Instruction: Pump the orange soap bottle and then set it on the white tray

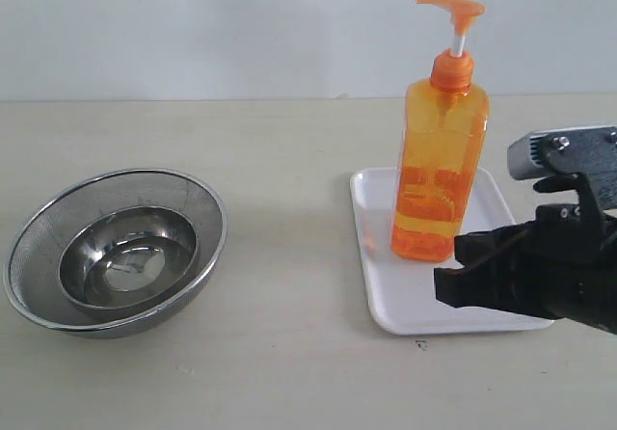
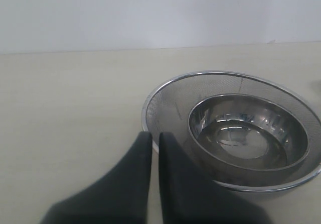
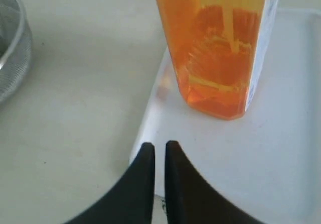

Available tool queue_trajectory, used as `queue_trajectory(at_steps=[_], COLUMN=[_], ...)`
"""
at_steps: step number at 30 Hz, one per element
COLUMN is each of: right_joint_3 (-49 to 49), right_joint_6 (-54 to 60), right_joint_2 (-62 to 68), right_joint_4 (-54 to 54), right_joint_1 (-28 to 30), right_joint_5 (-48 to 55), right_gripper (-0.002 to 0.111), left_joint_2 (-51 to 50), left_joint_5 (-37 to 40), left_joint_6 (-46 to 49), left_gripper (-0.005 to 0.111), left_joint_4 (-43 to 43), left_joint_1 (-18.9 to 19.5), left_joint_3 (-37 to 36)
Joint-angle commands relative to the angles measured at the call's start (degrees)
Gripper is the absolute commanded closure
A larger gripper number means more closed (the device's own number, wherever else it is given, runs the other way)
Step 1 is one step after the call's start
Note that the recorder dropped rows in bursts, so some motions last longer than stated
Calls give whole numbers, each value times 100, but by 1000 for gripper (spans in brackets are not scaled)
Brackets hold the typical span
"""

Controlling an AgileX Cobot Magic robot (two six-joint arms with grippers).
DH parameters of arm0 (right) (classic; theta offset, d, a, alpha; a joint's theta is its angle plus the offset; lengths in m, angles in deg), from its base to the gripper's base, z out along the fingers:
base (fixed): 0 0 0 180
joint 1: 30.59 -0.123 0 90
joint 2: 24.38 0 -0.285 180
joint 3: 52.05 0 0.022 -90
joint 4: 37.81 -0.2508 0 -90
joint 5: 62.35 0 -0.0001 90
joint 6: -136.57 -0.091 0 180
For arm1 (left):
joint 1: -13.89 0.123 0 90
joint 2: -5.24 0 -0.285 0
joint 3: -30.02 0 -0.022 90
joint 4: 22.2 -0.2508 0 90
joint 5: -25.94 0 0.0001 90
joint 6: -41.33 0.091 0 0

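Observation:
The orange soap bottle (image 1: 439, 160) stands upright on the white tray (image 1: 482, 305), near the tray's back left corner, pump head raised. In the right wrist view the bottle's base (image 3: 220, 48) rests on the tray (image 3: 281, 148) just beyond my right gripper (image 3: 159, 146). That gripper is shut and empty, over the tray's front edge. It is apart from the bottle. In the exterior view the right gripper (image 1: 448, 283) hangs low at the tray's front right. My left gripper (image 2: 155, 135) is shut on nothing beside the steel bowls, and the exterior view does not show it.
A steel mesh strainer (image 1: 207, 208) with a smaller steel bowl (image 1: 130, 256) inside sits on the table's left side. The left wrist view shows the strainer (image 2: 170, 103) and the inner bowl (image 2: 246, 133) close ahead. A white wall runs behind the beige table.

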Motion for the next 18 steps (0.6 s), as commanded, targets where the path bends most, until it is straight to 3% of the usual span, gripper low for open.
queue_trajectory(at_steps=[1, 4, 11, 18], right_joint_3=[-290, -741, -2095, -2095], right_joint_6=[219, 65, -84, 755], right_joint_2=[-745, -1227, -3854, -5716], right_joint_4=[-4, -28, -155, -111], right_joint_1=[85, 513, 2346, 2700], right_joint_5=[-24, -40, 19, 1043], right_gripper=[106, 106, 106, 106], left_joint_2=[19, 19, 19, 19], left_joint_5=[2, 2, 2, 2], left_joint_6=[17, 17, 17, 17], left_gripper=[102, 102, 102, 102], left_joint_4=[26, 26, 26, 26], left_joint_1=[19, 19, 19, 19], left_joint_3=[-14, -14, -14, -14])
